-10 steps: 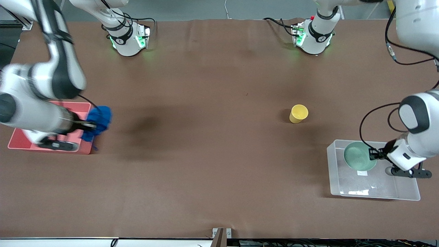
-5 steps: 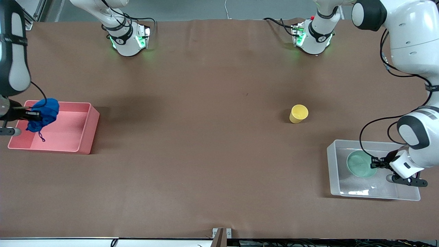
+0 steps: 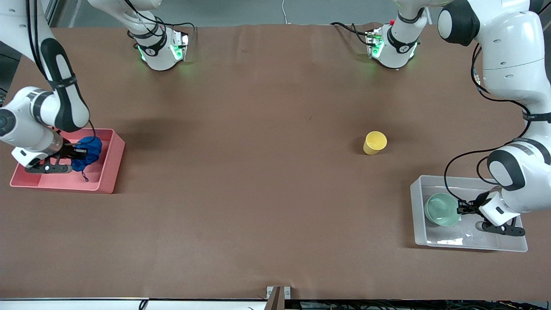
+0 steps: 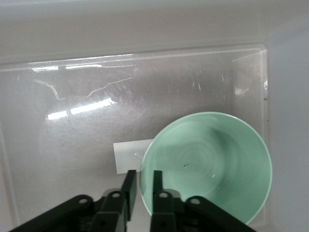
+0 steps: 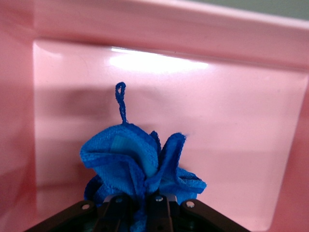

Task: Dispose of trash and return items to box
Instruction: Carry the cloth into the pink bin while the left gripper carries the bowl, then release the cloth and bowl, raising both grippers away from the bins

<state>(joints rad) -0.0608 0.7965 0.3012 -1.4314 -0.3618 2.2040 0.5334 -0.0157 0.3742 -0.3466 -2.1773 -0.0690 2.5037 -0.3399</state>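
The blue cloth (image 3: 88, 152) hangs bunched in the right claw (image 3: 77, 153), pinched shut on it, over the pink bin (image 3: 112, 165). The bowl (image 3: 441, 209) sits upright in the clear box (image 3: 470, 244), its rim between the left claw's opening fingers. The cup (image 3: 375, 142) stands upright on the counter (image 3: 258, 193), farther from the front camera.

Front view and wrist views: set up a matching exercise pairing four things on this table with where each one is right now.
Things:
1. blue cloth
2. yellow cup
3. mint-green bowl
4. white square mark

Places:
A. on the clear bin's floor
B. on the bare table
C. between the left gripper's opening fingers, inside the clear bin
D. in the right gripper, over the pink bin

Pairs: 1-D, 2-B, 3-C, 4-A
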